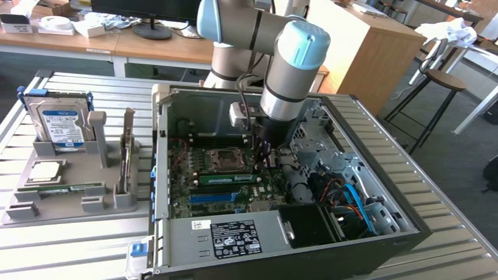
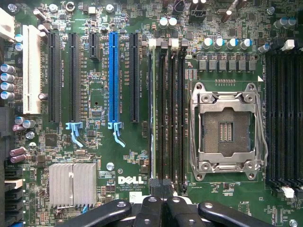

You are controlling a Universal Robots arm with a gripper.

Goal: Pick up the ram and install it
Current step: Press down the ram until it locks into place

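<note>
I've got the arm down inside the open PC case (image 1: pixel 342 175) on the slatted desk (image 1: pixel 459 245), tool (image 1: pixel 265 153) low over the motherboard (image 1: pixel 225 186). Tool (image 2: pixel 163 204) fingers are together at the end of the memory slots (image 2: pixel 166 113); they pinch nothing. A ram (image 1: pixel 227 178) stick sits edge-on in a slot beside the CPU socket (image 1: pixel 227 157), just by the tool; in the wrist view it's the pale thin edge (image 2: pixel 152 109) in the slot nearest the blue slot (image 2: pixel 113 75). A second alike stick (image 1: pixel 66 188) lies in the grey holder (image 1: pixel 70 204) at the exterior view's left, near the hard drive (image 1: pixel 58 119).
</note>
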